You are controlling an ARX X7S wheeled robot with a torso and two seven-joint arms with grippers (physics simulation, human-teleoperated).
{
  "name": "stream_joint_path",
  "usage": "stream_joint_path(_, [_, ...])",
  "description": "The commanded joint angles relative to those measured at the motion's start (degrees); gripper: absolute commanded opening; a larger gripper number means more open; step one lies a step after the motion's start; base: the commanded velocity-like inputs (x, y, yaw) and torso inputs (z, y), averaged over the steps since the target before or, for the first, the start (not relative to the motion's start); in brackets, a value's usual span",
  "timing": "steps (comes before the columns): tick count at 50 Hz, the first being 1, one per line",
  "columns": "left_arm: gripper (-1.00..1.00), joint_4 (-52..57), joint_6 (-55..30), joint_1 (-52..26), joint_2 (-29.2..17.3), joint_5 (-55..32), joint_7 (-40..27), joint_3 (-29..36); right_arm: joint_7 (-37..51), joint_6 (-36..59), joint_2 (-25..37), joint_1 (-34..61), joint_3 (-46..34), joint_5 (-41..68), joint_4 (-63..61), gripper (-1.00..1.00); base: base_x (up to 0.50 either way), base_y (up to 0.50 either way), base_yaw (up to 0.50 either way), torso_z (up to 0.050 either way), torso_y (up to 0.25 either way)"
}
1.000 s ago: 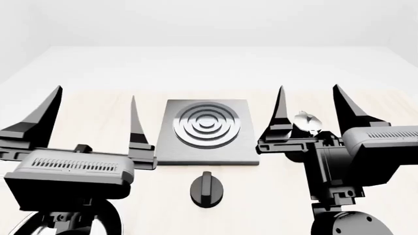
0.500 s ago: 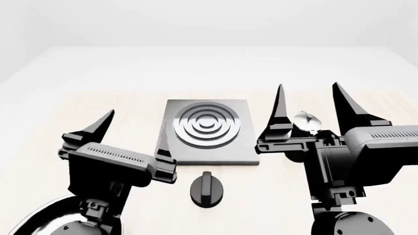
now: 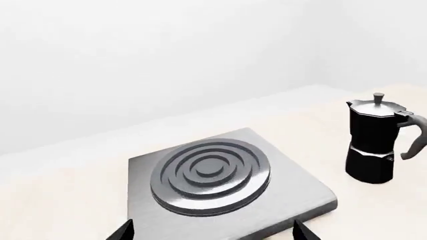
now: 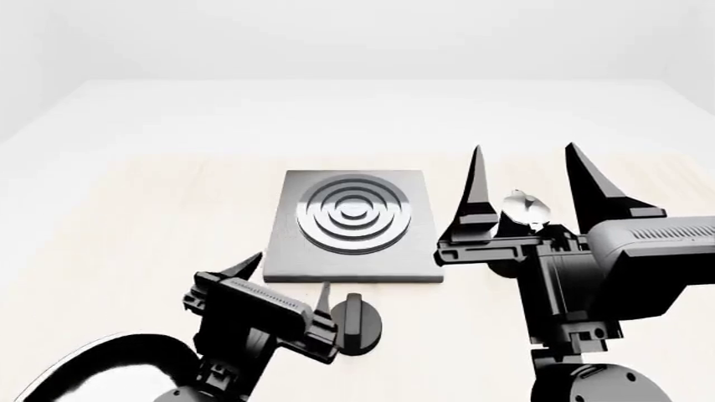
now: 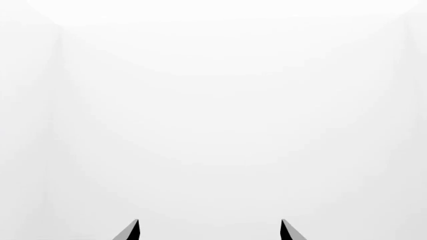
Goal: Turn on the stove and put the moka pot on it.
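Observation:
The stove (image 4: 355, 224) is a square grey plate with concentric rings at the table's middle; its black ridged knob (image 4: 360, 320) lies in front of it. My left gripper (image 4: 288, 276) is open and low, just left of the knob, its fingers pointing at the plate's near edge. In the left wrist view the stove (image 3: 220, 175) fills the lower middle between the open fingertips of that gripper (image 3: 213, 232), and the moka pot (image 3: 373, 140) stands upright beyond it. My right gripper (image 4: 525, 152) is open and raised, its fingers pointing up. The moka pot's silver lid (image 4: 523, 206) shows between them.
A round black frying pan (image 4: 79, 373) lies at the near left, partly behind my left arm. The right wrist view shows only white wall and the open tips of the right gripper (image 5: 209, 231). The light wood table (image 4: 146, 209) extends left of the stove.
My left gripper has come down and moved right, from raised at the left to low beside the knob. The right arm has hardly moved.

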Motion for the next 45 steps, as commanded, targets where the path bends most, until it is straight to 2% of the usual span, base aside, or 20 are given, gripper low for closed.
stream_joint_path(1, [1.0,-5.1,-0.4,0.5,0.4,-3.4,3.3,1.9,0.4,-0.1,0.3,0.1,-0.3,0.3,0.0,1.0,0.0,0.0,0.0,0.0,0.0])
stream_joint_path(21, [1.0,-8.8,-0.3,-0.1,2.0,-9.1,6.9,1.6,1.0,0.0,0.8,0.1,-1.0,0.8,-0.2,1.0,0.0,0.0,0.0,0.0,0.0])
stream_joint_path(45, [1.0,-16.2,4.0,-0.8,3.4,-10.7,8.9,2.9,1.3,-0.7,1.5,-0.2,-1.6,1.1,0.4,1.0,0.0,0.0,0.0,0.0,0.0])
